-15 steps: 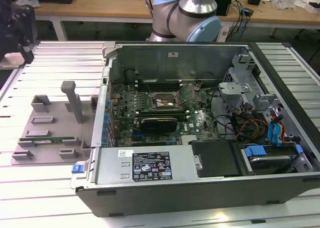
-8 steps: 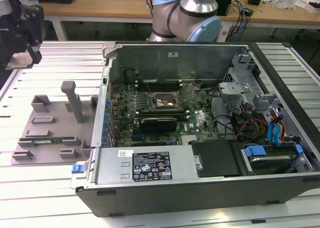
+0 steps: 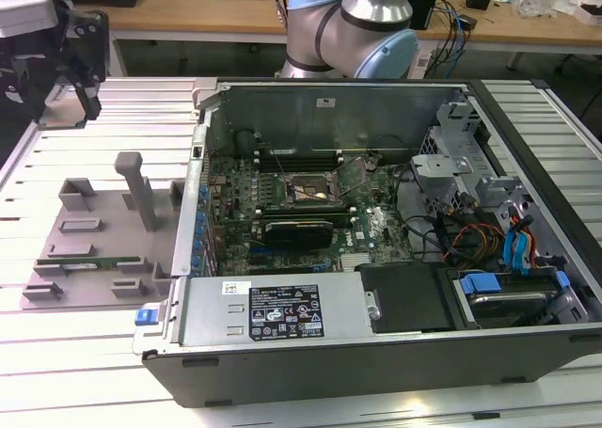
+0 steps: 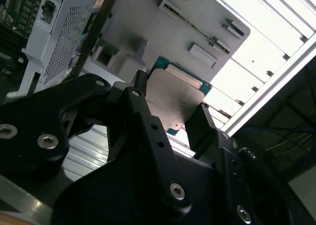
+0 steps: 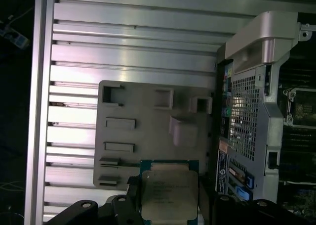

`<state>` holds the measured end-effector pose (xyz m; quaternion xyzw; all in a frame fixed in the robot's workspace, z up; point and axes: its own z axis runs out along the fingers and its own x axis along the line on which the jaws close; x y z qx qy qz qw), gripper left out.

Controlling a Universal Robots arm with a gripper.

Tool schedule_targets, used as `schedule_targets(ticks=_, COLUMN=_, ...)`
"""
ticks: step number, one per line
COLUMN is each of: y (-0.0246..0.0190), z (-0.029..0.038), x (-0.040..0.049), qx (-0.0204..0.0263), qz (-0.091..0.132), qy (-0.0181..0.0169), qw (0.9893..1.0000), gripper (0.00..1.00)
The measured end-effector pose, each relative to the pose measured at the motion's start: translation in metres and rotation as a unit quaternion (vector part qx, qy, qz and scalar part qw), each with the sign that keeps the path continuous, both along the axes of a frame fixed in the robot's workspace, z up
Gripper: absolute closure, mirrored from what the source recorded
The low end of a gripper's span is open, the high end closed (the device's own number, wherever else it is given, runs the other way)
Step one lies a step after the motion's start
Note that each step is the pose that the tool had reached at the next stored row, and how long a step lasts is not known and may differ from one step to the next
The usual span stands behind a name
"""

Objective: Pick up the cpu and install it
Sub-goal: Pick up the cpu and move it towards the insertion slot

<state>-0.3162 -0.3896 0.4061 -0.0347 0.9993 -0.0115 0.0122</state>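
The cpu (image 4: 175, 99), a small flat square chip with a silver-grey metal top and a thin green rim, was up off the slatted metal counter (image 3: 103, 118). The black fingers (image 4: 148, 126) were clenched on two of its opposite edges. In the first wrist view its metal face showed squarely, and it hung over one edge of the grey plastic tray with upright posts (image 5: 148, 111). That tray lay flat on the counter, right beside the side wall of the open black and silver computer case (image 3: 395, 362). A long narrow green memory stick (image 3: 89, 261) sat in one of the tray's slots. In the exterior view the fingers hung above the counter's corner at that view's upper left. They were well apart from the square socket (image 3: 306, 191) on the green motherboard inside the case.
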Motion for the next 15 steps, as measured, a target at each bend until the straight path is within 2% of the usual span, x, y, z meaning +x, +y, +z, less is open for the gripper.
schedule_targets(ticks=9, y=0.0, z=-0.0003, x=0.0147, qx=0.0, qz=0.0, qy=0.0, qw=1.0, gripper=0.45)
schedule_targets(ticks=12, y=0.0, z=-0.0004, x=0.021, qx=0.0, qz=0.0, qy=0.0, qw=1.0, gripper=0.45)
schedule_targets(ticks=15, y=0.0001, z=-0.0007, x=0.0313, qx=0.0, qz=0.0, qy=0.0001, qw=1.0, gripper=0.45)
